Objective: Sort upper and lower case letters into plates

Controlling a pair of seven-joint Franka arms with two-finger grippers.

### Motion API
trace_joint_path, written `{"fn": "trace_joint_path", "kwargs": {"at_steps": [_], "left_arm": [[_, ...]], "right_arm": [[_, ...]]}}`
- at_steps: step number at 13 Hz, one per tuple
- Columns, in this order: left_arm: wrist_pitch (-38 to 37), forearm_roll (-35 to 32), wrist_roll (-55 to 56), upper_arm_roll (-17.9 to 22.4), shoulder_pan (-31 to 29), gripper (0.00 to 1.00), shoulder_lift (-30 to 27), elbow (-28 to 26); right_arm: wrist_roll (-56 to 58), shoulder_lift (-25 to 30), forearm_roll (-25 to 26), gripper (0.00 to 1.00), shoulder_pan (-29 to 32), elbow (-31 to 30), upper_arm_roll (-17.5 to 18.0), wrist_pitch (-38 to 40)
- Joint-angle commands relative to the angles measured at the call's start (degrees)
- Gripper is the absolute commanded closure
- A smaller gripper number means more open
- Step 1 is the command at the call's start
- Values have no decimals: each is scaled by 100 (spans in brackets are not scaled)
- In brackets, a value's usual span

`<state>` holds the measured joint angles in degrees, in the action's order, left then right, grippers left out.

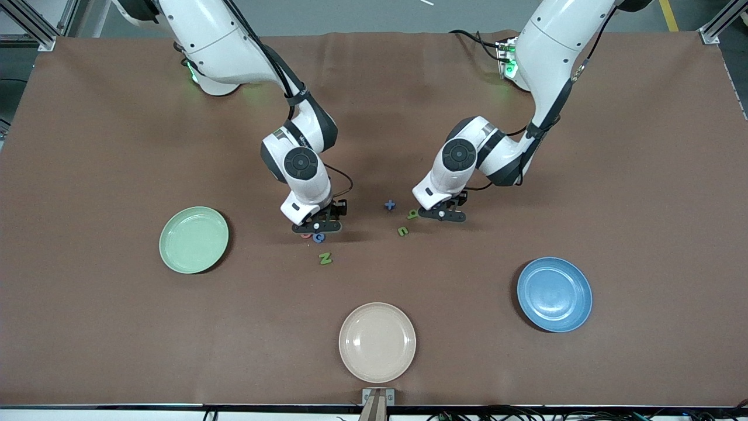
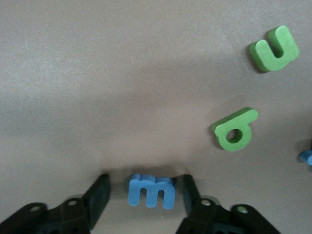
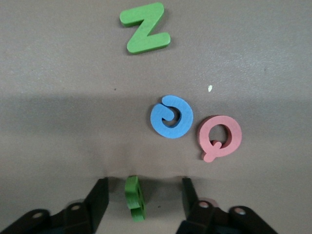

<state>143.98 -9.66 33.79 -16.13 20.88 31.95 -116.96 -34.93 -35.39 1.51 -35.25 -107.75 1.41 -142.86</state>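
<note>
My left gripper (image 1: pixel 442 214) (image 2: pixel 145 185) is open, low over the table, with a blue "m" (image 2: pixel 151 191) lying between its fingers with gaps on both sides. A green "u" (image 2: pixel 274 48) (image 1: pixel 402 231), a green round letter (image 2: pixel 235 129) (image 1: pixel 412 214) and a blue plus (image 1: pixel 390 204) lie beside it. My right gripper (image 1: pixel 320 227) (image 3: pixel 144 187) is open around a green letter (image 3: pixel 135 197) standing on edge, not touching it. A blue curled letter (image 3: pixel 171 117) (image 1: pixel 318 237), a pink "Q" (image 3: pixel 219 138) and a green "N" (image 3: pixel 145 28) (image 1: pixel 325 258) lie close by. The pale green plate (image 1: pixel 194 240) and the blue plate (image 1: pixel 554 294) are empty.
An empty beige plate (image 1: pixel 377 342) sits near the table's front edge, nearer the front camera than the letters. The pale green plate is toward the right arm's end, the blue plate toward the left arm's end. The brown table cover (image 1: pixel 643 175) is bare around them.
</note>
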Motion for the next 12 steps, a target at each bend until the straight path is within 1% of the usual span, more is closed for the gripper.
{"fn": "trace_joint_path", "kwargs": {"at_steps": [1,2,3,4,5,6,7,9,12], "left_arm": [[7,-98,128,14,22,69,58,-29],[-1,-98,111,14,22,84,49,-11],[-1,-98,102,14,-22,97,40,15],[-10,-98,76,22,-57,99,14,41],[-19,-98,58,57,-101,99,-82,59],[-54,-106,32,84,-275,99,-205,103],[-254,-107,-90,75,-512,99,-276,242],[-580,-115,-319,84,-829,99,-312,585],[-643,-290,-609,84,-1418,99,-224,998]], "right_arm": [[-286,67,95,75,-70,-141,-27,-76],[-373,85,86,94,-70,-141,-27,-41],[-444,102,86,100,-52,-132,-18,-23],[-366,137,86,100,-8,-132,-18,-14],[-156,233,86,100,114,-115,-36,56],[272,452,86,100,402,-115,-36,309],[868,689,69,100,797,-115,-19,686],[2002,1059,42,100,1544,-158,-18,1048],[3190,1192,42,100,2441,-491,-18,1032]]}}
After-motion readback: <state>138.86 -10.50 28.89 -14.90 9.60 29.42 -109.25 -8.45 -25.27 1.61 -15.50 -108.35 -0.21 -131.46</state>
